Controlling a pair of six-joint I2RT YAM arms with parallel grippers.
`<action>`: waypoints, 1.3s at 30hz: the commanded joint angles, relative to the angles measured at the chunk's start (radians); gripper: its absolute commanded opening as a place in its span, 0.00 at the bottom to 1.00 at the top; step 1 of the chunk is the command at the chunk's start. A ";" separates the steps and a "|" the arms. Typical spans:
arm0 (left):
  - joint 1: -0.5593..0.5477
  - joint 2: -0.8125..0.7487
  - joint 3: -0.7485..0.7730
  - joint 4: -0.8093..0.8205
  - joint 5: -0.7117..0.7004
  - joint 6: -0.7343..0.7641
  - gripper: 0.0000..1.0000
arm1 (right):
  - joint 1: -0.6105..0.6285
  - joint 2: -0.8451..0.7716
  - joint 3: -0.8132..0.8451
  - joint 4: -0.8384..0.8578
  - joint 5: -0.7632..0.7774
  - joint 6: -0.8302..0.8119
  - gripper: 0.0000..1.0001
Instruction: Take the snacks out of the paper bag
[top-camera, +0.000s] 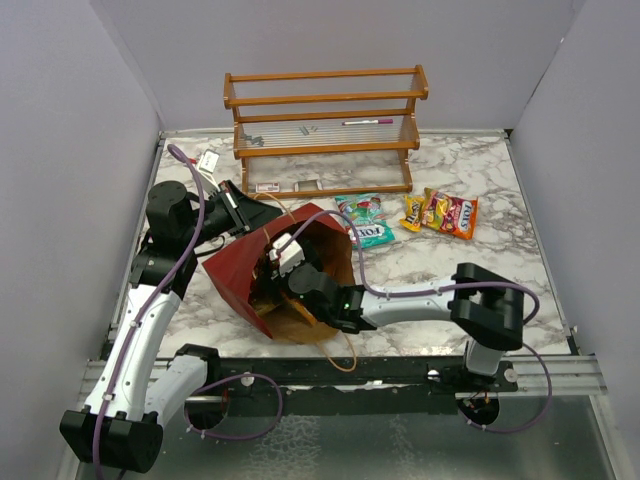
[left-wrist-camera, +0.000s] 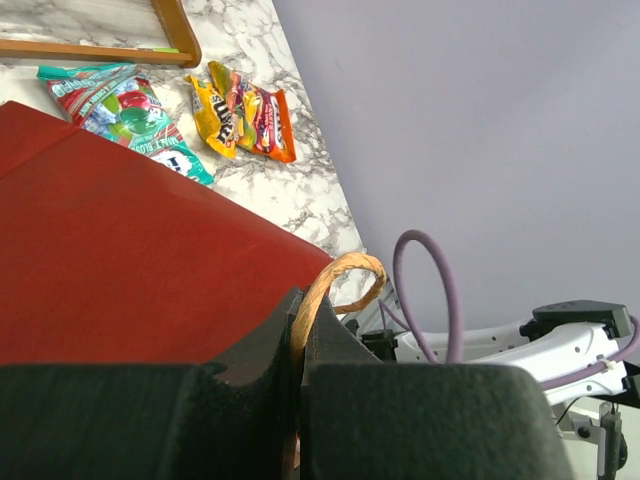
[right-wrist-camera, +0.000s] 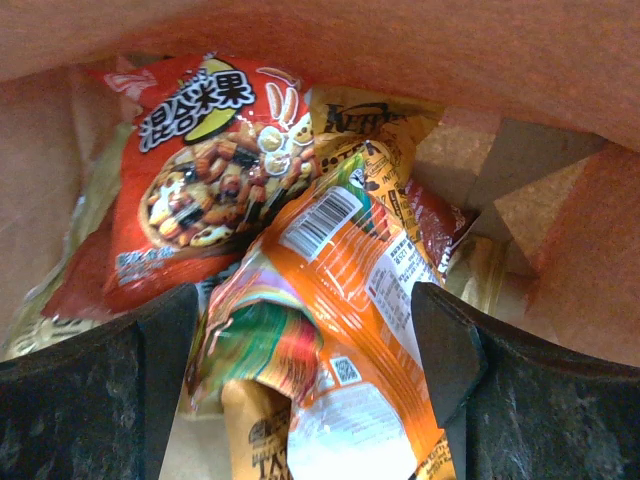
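Note:
The dark red paper bag (top-camera: 240, 275) lies tilted at the table's middle left, its brown mouth facing up and to the right. My left gripper (left-wrist-camera: 300, 325) is shut on one tan twine handle (left-wrist-camera: 340, 272) at the bag's rim. My right gripper (right-wrist-camera: 305, 340) is inside the bag and open. An orange snack packet (right-wrist-camera: 365, 270) lies between its fingers (right-wrist-camera: 450, 350). A red packet with white lettering (right-wrist-camera: 205, 170) and several others lie beyond it. Outside the bag, a teal-green packet (top-camera: 362, 220) and yellow and orange packets (top-camera: 442, 212) lie on the marble.
A wooden two-shelf rack (top-camera: 325, 130) stands at the back with small items on it. The white camera on my left gripper is at the back left. The bag's other twine handle (top-camera: 338, 352) loops onto the table near the front edge. Grey walls close three sides.

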 joint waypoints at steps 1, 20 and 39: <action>0.002 -0.018 0.011 0.012 -0.008 -0.004 0.00 | 0.010 0.101 0.093 -0.022 0.182 0.051 0.89; 0.002 -0.016 0.003 0.008 -0.011 0.005 0.00 | 0.010 -0.068 0.060 -0.227 0.063 0.166 0.32; 0.001 -0.015 0.011 0.001 -0.007 0.015 0.00 | 0.010 -0.558 -0.072 -0.376 -0.317 0.340 0.26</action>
